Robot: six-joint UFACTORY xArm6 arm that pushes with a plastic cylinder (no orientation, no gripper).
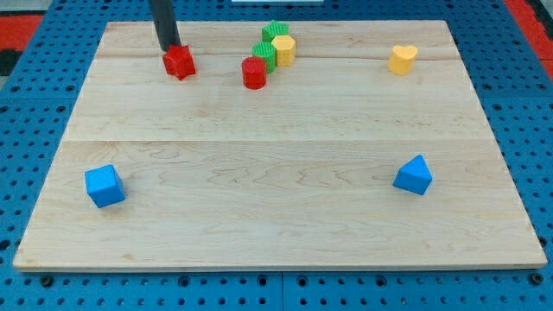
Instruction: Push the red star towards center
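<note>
The red star (pixel 180 62) lies near the view's top left on the wooden board (pixel 276 155). My tip (pixel 169 47) comes down from the view's top and stands just above and left of the red star, touching or nearly touching its upper edge.
A red cylinder (pixel 254 72), a green block (pixel 266 56), another green block (pixel 275 33) and a yellow hexagon (pixel 283 50) cluster at top middle. A yellow heart (pixel 402 59) sits at top right. A blue cube (pixel 104 186) is at bottom left, a blue block (pixel 414 175) at right.
</note>
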